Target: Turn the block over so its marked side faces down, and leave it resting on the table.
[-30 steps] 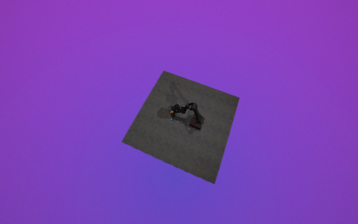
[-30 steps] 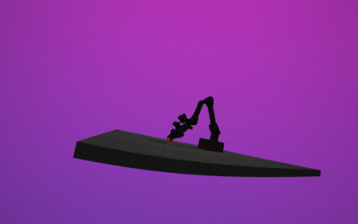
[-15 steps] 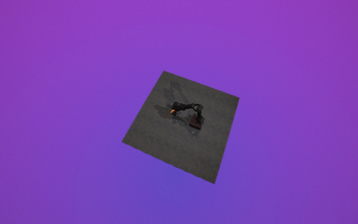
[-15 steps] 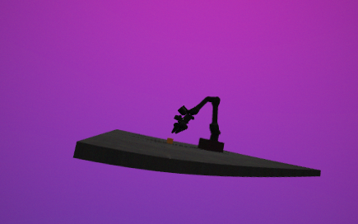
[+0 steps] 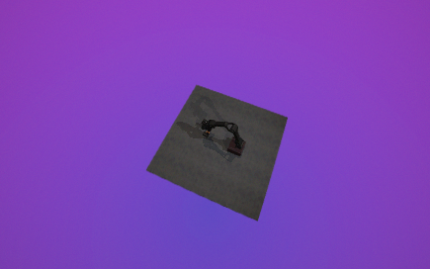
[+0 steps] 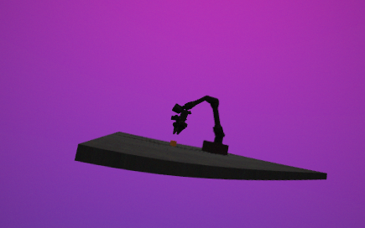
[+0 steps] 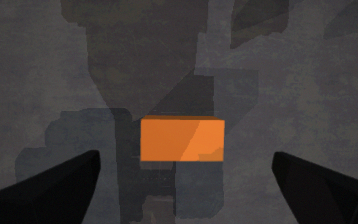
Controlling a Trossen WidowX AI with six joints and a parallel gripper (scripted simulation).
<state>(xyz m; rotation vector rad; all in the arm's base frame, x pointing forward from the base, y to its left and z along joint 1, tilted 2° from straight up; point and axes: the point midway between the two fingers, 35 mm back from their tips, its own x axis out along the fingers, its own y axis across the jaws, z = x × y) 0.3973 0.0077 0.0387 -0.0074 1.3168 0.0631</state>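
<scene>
An orange block (image 6: 173, 143) (image 7: 166, 140) rests on the grey table (image 5: 233, 188) (image 6: 118, 157) (image 7: 325, 105). In the wrist view it is a wide rectangle near the middle, with a thin darker side along its upper edge. No mark shows on its visible faces, only shadow patches; its underside is hidden. In the top view it is too small and too close to the gripper to make out clearly. My gripper (image 6: 176, 133) (image 7: 189, 160) is open and empty, pointing down above the block. Its fingertips stand wide apart, one to each side of the block in the wrist view, not touching it.
The arm's dark red base (image 5: 236, 146) (image 6: 215, 147) stands on the table to the right of the block in the exterior view. Shadows of the arm lie around the block. The table's near edge (image 6: 148, 166) is thick and dark.
</scene>
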